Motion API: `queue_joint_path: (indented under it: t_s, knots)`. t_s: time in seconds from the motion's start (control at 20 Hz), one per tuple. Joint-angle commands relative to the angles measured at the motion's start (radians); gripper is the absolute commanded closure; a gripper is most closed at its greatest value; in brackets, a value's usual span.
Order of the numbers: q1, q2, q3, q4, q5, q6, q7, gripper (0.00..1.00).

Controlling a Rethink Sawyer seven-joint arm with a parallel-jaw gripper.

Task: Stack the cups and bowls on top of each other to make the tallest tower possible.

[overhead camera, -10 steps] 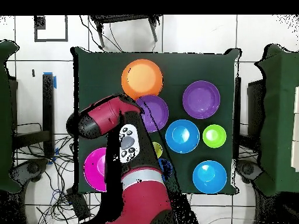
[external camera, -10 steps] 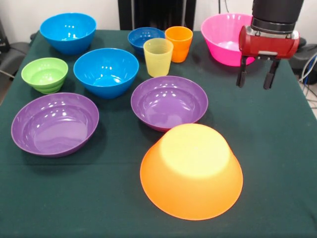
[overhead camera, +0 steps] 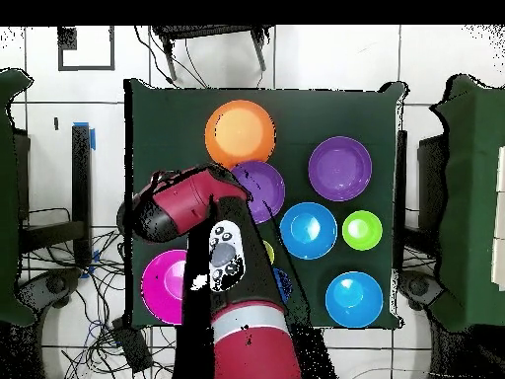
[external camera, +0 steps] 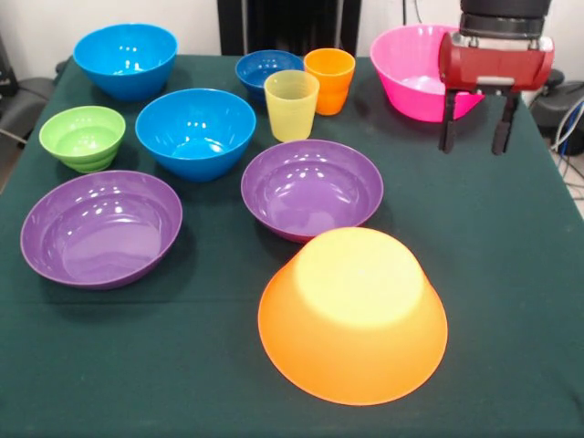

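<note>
Yellow-orange bowl (external camera: 353, 315) upside down, nothing stacked | purple bowl (external camera: 312, 188) just behind | jaws (external camera: 474, 146) open, empty, by pink bowl (external camera: 411, 68)

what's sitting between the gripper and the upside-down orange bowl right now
Nothing: in the front view, only bare green tablecloth lies between the open gripper and the upside-down yellow-orange bowl.

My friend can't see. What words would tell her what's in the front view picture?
An upside-down yellow-orange bowl sits nearest on a green table, with nothing stacked on it. Behind it stand purple, blue, green and pink bowls and two cups. The robot's open pincer hangs empty by the pink bowl.
</note>
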Motion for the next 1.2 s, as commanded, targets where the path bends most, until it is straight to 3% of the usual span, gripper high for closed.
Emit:
queue_joint_path:
  t_s: [0.05, 0.3, 0.5, 1.2]
  knots:
    - [-0.099, -0.094, 0.032, 0.138, -0.003, 0.049, -0.073, 0.0]
    - [-0.175, -0.106, 0.086, 0.169, -0.003, 0.089, -0.137, 0.0]
    - [-0.178, -0.115, 0.064, 0.156, -0.029, 0.135, -0.151, 0.0]
    - [-0.242, -0.048, 0.098, 0.135, -0.08, 0.086, -0.172, 0.0]
